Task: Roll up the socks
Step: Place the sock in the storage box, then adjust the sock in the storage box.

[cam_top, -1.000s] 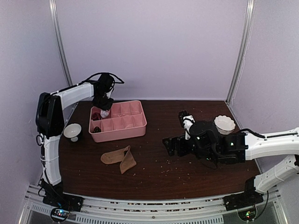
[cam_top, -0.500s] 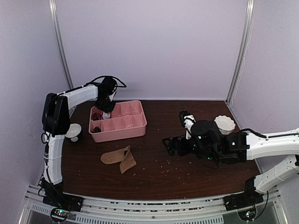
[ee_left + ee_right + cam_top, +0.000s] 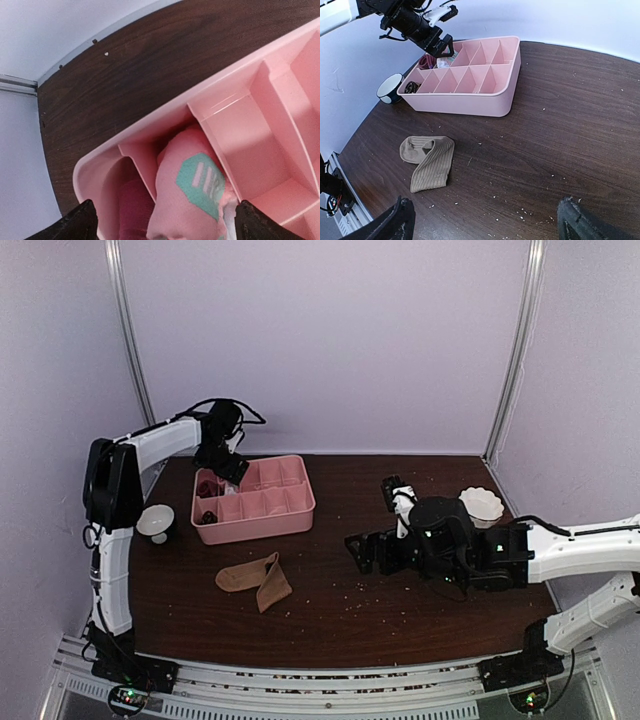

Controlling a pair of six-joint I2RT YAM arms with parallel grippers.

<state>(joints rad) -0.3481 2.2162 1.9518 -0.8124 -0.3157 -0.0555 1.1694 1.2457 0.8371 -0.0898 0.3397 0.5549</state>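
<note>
Pink socks (image 3: 192, 200) sit bundled in tray (image 3: 225, 90) below left end effector (image 3: 222, 465), jaws apart. Tan socks (image 3: 430, 160) lie unrolled; right end effector (image 3: 487, 220) likewise apart.

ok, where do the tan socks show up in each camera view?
Top external: tan socks left of centre, just below the pink tray.
Left wrist: not in it; the pink tray fills most of the view.
Right wrist: tan socks at lower left, below the pink tray.
Shared landmark: the pink tray, seen in all three.
</note>
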